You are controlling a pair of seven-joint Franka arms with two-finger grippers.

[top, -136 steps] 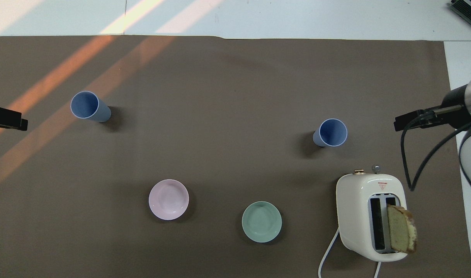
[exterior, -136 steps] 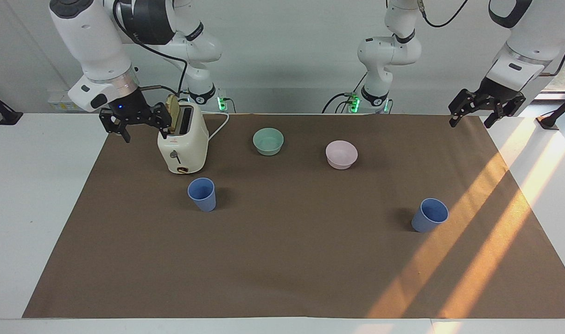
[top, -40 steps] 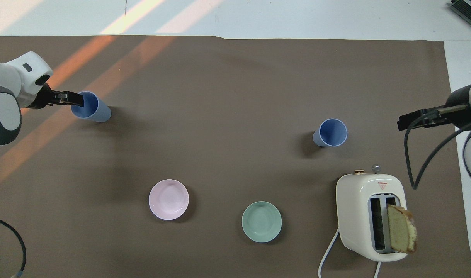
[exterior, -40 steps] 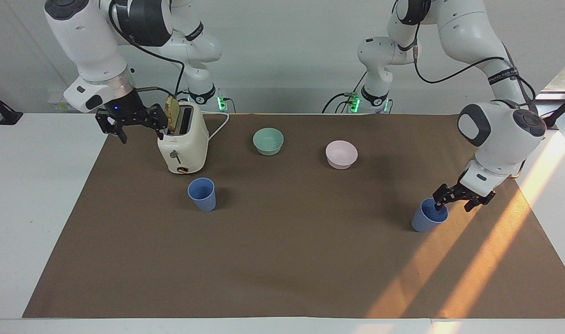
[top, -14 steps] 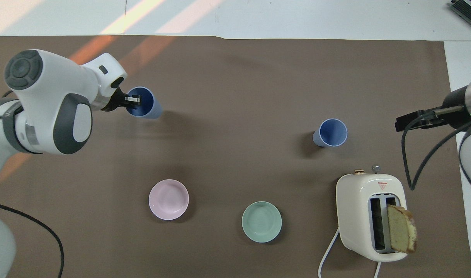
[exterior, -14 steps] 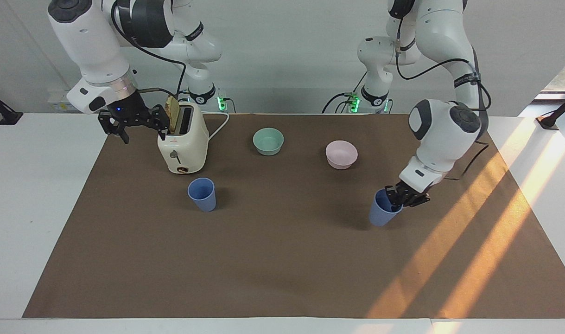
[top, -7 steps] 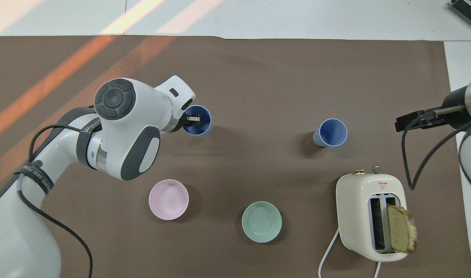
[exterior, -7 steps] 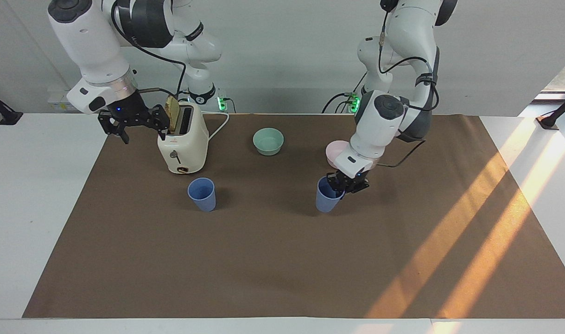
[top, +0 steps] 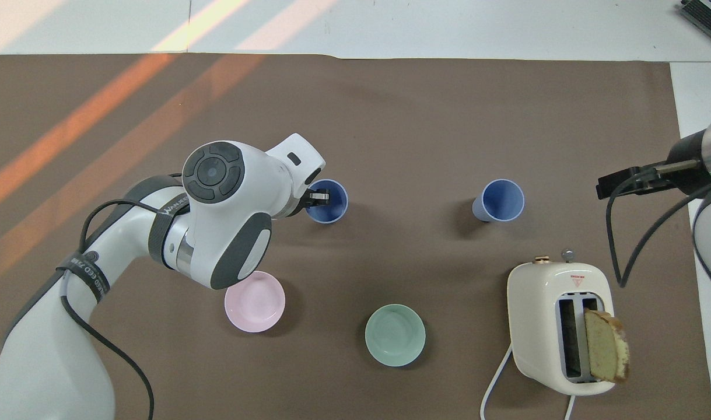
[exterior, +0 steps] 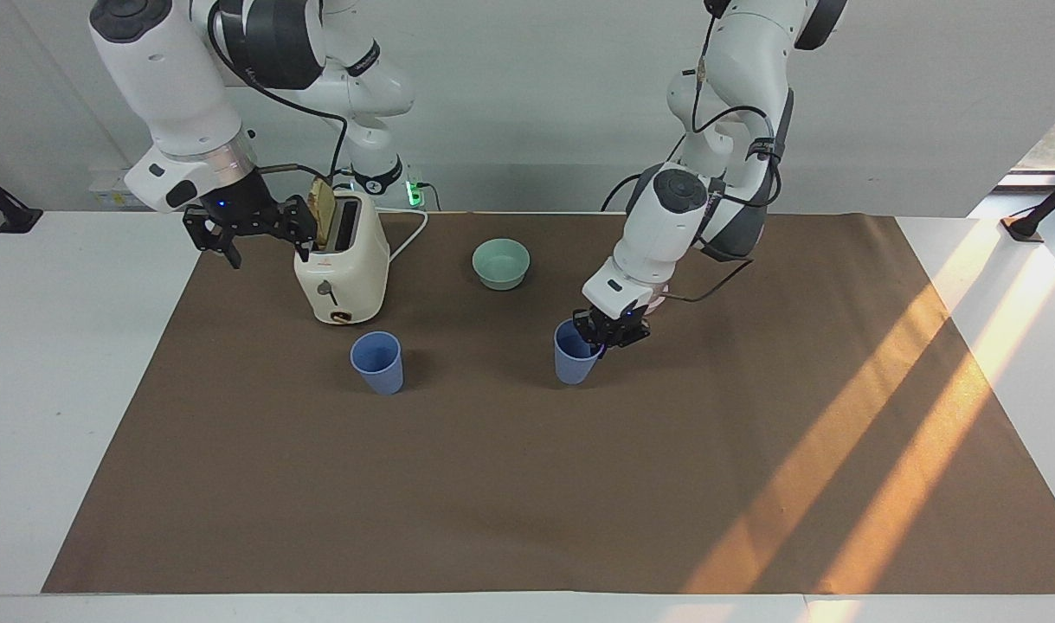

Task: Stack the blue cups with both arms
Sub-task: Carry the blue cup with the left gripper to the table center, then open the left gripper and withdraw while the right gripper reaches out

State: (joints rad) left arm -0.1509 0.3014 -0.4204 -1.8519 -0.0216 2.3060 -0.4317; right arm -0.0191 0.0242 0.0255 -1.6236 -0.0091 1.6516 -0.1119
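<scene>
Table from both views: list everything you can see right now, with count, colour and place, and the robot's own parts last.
cups: 2, blue; one mid-mat in the left claw's grip, one standing in front of the toaster
green bowl: 1, mint, nearer the robots than the cups
pink bowl: 1, pale pink, beside the green bowl, partly hidden by the left arm
toaster: 1, cream, right arm's end of the mat
bread slice: 1, tan, in a toaster slot
mat: 1, brown, covering the table
left claw: black, on the held cup's rim
right claw: black, open, waiting raised beside the toaster
</scene>
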